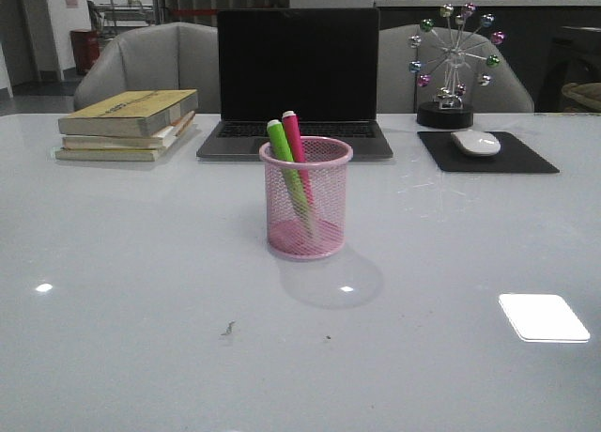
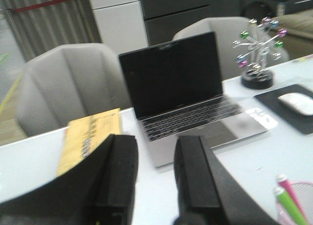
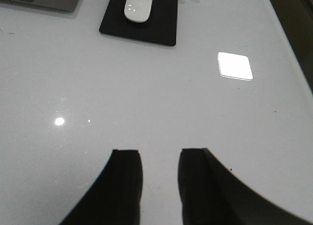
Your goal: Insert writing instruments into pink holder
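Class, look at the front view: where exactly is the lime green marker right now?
The lime green marker stands tilted inside the pink wire-mesh pen cup at table centre, just left of the magenta-pink marker, in front of the black laptop.

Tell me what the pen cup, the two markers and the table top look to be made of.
Pen cup: pink-coated wire mesh, likely metal; you can see through the grid, and the base looks solid. Green marker and pink marker: smooth, opaque, probably plastic. Table top: glossy white, perhaps glass or lacquer; it mirrors the ceiling lights sharply.
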Tool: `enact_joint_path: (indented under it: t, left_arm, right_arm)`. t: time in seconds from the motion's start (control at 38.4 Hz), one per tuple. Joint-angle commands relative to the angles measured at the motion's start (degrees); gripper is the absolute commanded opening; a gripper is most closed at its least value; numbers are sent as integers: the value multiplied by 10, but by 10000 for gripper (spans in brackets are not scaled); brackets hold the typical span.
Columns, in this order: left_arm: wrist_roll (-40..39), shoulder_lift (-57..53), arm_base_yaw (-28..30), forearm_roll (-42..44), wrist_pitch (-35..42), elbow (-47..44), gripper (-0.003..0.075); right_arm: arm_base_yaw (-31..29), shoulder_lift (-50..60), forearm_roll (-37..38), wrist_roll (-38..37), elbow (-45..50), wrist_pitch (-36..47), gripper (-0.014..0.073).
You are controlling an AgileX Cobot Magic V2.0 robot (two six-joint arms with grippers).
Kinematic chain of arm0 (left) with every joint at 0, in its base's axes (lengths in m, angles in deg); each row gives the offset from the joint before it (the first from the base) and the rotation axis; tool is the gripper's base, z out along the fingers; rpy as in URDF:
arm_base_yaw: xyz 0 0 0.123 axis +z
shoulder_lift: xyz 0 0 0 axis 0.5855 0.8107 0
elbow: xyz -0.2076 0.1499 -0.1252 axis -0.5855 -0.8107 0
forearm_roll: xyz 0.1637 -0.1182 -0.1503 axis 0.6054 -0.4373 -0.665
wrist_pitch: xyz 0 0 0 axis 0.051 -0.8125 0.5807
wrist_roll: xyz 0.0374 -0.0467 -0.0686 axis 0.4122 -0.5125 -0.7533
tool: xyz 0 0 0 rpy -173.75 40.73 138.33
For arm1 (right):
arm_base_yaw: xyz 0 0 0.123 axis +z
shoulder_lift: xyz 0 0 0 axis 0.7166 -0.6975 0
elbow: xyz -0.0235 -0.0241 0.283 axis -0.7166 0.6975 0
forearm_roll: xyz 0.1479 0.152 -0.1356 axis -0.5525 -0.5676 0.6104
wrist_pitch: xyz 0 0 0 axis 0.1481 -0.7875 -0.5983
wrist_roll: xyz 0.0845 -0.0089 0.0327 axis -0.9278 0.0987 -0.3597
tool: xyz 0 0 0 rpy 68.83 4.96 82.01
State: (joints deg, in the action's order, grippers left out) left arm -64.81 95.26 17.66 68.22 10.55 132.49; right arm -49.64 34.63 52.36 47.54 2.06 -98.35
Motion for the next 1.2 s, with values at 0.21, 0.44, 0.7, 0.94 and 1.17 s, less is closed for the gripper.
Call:
enact_joint_path:
  t: [0.21, 0.44, 0.7, 0.94, 1.17]
  left_arm:
    - [-2, -135, 37, 0, 24, -93, 269]
    - [-3, -228, 38, -5, -41, -173, 268]
    - [-4, -296, 38, -5, -119, -210, 268]
    - [-4, -327, 38, -5, -189, -211, 229]
    - [-43, -334, 38, 2, -195, -211, 186]
  right_arm:
    - [-1, 4, 2, 3, -15, 46, 331]
    - [-1, 4, 2, 3, -15, 45, 331]
    - [-1, 4, 2, 3, -15, 45, 331]
    - [-1, 4, 2, 3, -15, 45, 331]
    - [-1, 4, 2, 3, -15, 45, 331]
